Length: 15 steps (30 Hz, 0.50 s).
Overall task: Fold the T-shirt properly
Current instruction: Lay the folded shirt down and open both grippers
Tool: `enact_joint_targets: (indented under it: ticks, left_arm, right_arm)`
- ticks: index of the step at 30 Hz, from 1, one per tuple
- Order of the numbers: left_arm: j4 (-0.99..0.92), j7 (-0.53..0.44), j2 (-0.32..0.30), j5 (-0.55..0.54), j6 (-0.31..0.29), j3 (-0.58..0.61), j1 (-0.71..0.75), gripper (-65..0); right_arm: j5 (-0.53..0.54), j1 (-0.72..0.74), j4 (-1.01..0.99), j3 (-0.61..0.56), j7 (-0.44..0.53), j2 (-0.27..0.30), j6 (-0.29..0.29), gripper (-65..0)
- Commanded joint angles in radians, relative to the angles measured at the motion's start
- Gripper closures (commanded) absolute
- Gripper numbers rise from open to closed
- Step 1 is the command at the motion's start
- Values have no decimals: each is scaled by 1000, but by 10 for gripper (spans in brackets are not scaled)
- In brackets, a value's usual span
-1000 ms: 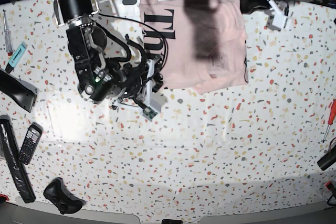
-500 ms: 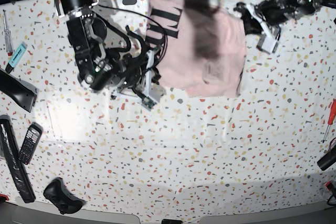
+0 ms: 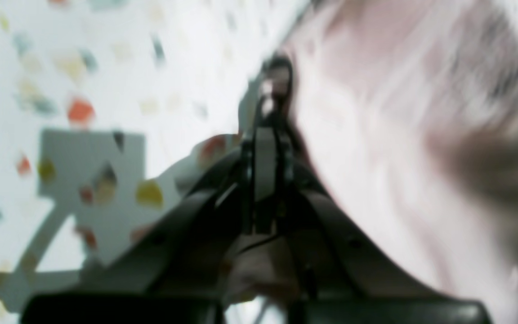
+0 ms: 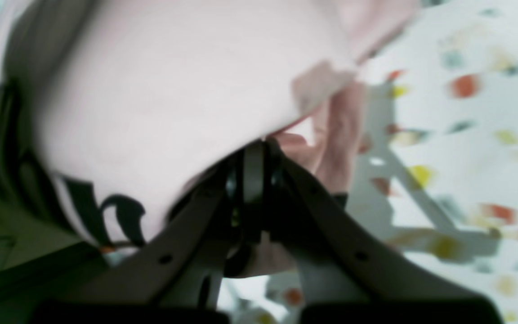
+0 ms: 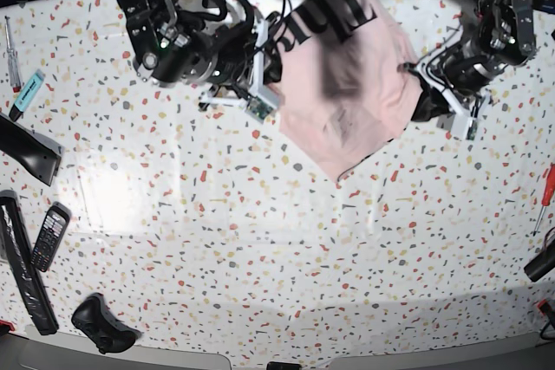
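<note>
The pale pink T-shirt (image 5: 347, 84) hangs bunched between both grippers over the far middle of the speckled table (image 5: 286, 249), its black lettering (image 5: 334, 16) at the top and a corner drooping toward the table. My right gripper (image 5: 276, 36) is shut on the shirt's left edge; in the right wrist view that gripper (image 4: 253, 150) pinches pink cloth (image 4: 173, 90) just above its closed jaws. My left gripper (image 5: 414, 71) is shut on the shirt's right edge. In the blurred left wrist view the same gripper (image 3: 273, 85) shows closed jaws against the cloth (image 3: 398, 112).
A phone (image 5: 49, 236), a long black bar (image 5: 22, 257) and a game controller (image 5: 102, 324) lie at the left front. A teal marker (image 5: 28, 93) and a black wedge (image 5: 30, 153) sit further back on the left. A red screwdriver (image 5: 546, 197) is at the right edge.
The shirt has been lifted off the table and turned, its lettering now at the top. The arm on the base view's left went back; the one on its right came forward.
</note>
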Motion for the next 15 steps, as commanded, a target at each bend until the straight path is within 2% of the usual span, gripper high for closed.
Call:
enact_joint_targets:
  ticks: [1, 10, 15]
  left_arm:
    - [14, -34, -9, -21, -2, -2, -20, 0]
    - [14, -50, -9, -23, -2, 0, -86, 0]
    - [15, -47, -18, -24, -2, -5, -84, 0]
  right_arm:
    - [25, -5, 23, 0, 27, -10, 9, 0]
    - [49, -32, 25, 0, 44, -132, 15, 0]
    - [39, -28, 66, 20, 43, -139, 14, 0]
